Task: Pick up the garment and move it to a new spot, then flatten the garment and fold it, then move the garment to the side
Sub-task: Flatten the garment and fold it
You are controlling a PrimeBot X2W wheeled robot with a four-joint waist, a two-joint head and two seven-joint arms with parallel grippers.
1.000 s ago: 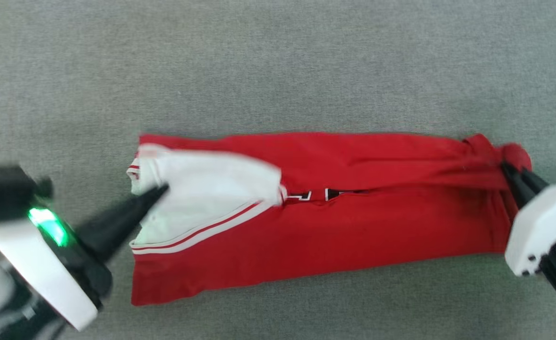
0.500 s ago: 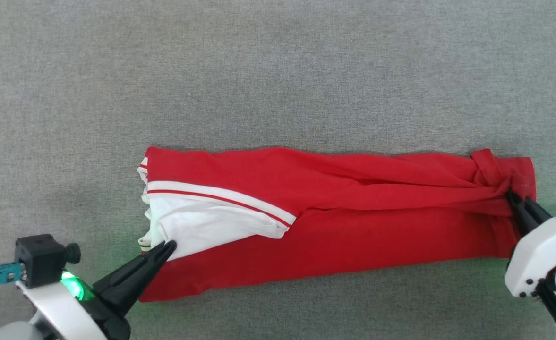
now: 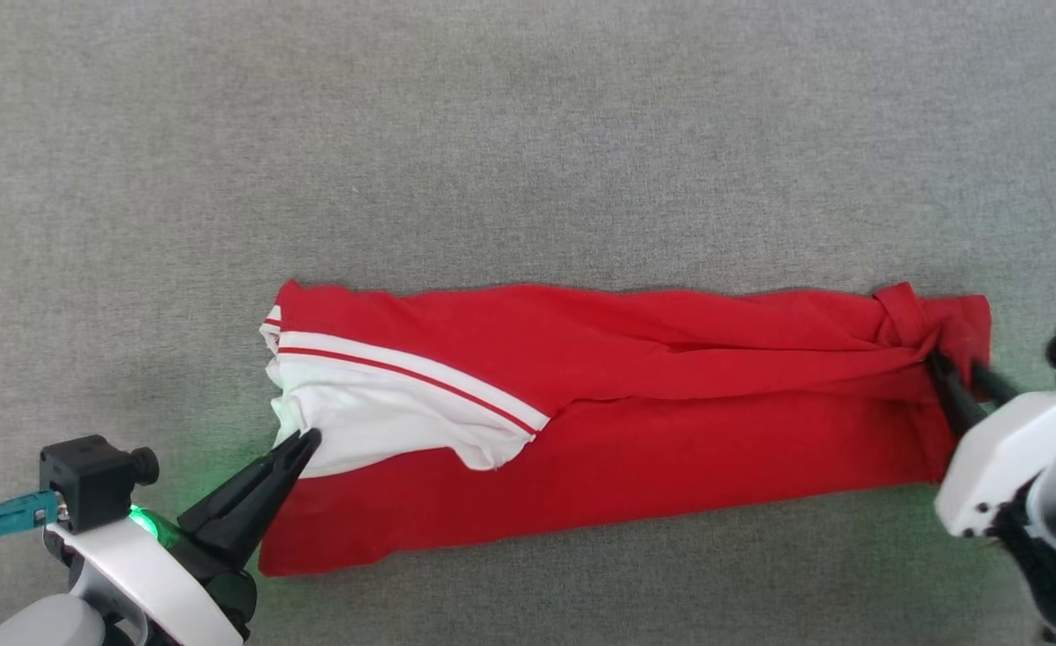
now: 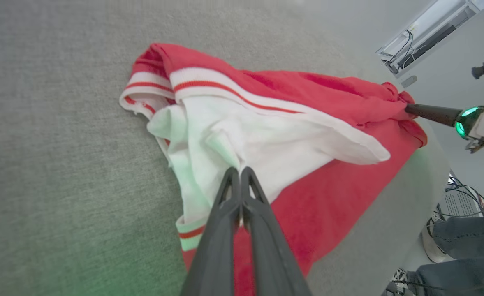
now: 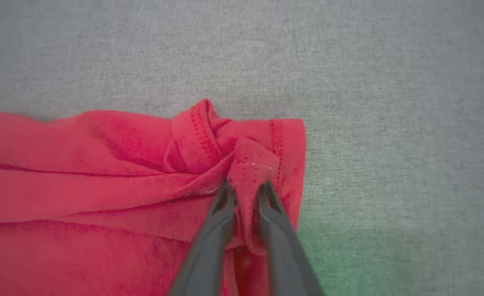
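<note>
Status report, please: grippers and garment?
Left gripper shut on white sleeve. Right gripper slightly open around red hem. Long folded garment lies on grey table.

The red shirt (image 3: 671, 431) lay on the grey worktop (image 3: 528, 135), folded lengthwise into a long, narrow band running left to right. At its left end a white sleeve (image 3: 375, 422) with red-and-white stripe trim lay rumpled on top. At the right end the stitched hem (image 5: 262, 164) was bunched and twisted into a peak.

Grey cloth-covered bench (image 3: 528, 135) carrying the garment (image 3: 671, 449), garment lying on it as a long folded strip, white sleeve (image 3: 384, 422) resting on top at the left end.
</note>
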